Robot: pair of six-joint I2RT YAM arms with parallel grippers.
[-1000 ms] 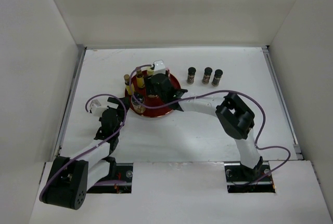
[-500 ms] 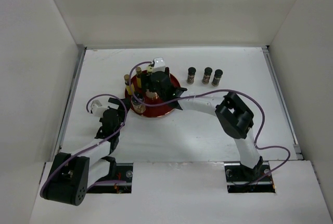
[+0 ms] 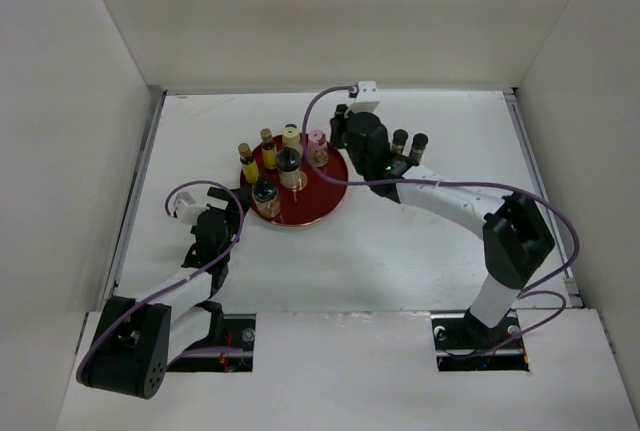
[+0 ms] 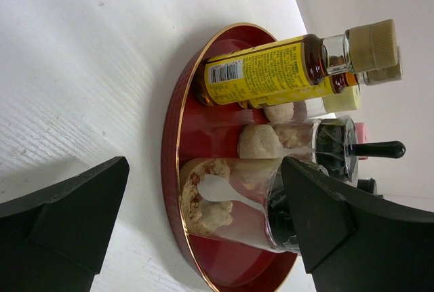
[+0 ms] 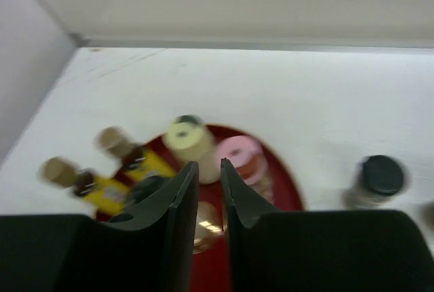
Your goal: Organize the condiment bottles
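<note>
Presently my right gripper (image 5: 209,167) is nearly pressed shut, empty; left gripper (image 4: 205,167) spread. I judge the black-capped bottle (image 5: 380,178) light, slick, rigid: pinch mid-body.

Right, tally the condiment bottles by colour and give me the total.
Slim yellow bottles: 2, on the red tray
Cream yellow-lidded bottle: 1, on the tray
Pink-lidded bottle: 1, on the tray
Black-capped bottles: 5, with 2 on the tray and 3 beside it
Total: 9
</note>
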